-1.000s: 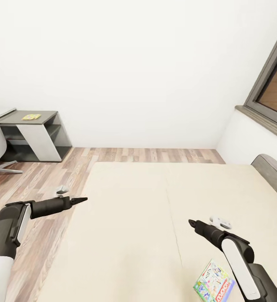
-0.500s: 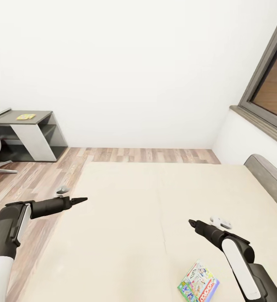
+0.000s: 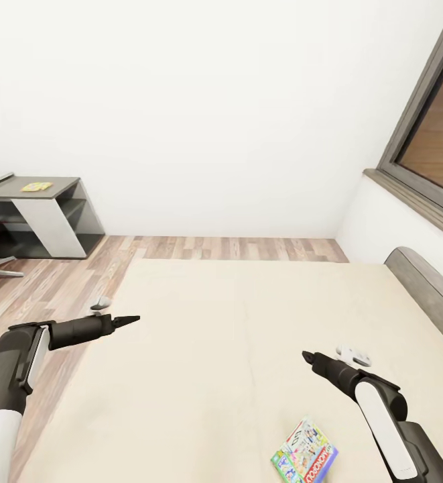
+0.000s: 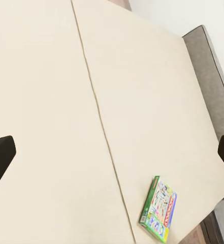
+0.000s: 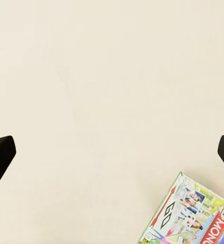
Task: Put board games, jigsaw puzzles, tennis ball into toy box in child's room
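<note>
Both tools, left (image 3: 135,318) and right (image 3: 305,356), spread open, empty, over bed (image 3: 201,349); board game (image 3: 305,454) flat on mattress.

The bed (image 3: 201,349) is lying directly ahead, filling the lower middle of the head view, with its headboard (image 3: 425,288) running along the right side. One board game (image 3: 305,459) is lying flat on the bed near its near-right part, just left of the right arm. The floor (image 3: 40,295) is stretching left of the bed. The table (image 3: 43,215) is standing far left against the back wall (image 3: 201,114). A window (image 3: 432,141) is sitting in the right wall, above the headboard.
</note>
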Available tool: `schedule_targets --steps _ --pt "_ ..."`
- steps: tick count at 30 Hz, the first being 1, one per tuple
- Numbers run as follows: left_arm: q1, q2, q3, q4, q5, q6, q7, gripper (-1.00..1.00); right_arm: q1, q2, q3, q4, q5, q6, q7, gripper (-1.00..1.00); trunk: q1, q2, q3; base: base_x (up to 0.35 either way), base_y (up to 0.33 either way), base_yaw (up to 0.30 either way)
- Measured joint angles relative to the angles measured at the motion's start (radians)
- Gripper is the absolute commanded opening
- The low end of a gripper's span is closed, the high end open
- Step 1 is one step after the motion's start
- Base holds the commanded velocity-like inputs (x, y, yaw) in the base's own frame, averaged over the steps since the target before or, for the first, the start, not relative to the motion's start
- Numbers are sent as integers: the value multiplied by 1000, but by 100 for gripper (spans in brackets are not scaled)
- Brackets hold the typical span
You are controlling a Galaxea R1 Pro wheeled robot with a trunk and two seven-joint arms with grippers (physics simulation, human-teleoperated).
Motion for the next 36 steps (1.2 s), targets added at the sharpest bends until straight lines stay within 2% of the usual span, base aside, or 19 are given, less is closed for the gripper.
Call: schedule_targets --steps 36 --pt "0 0 0 0 1 0 0 100 0 1 -1 1 0 0 0 100 0 0 0 -7 -1 0"
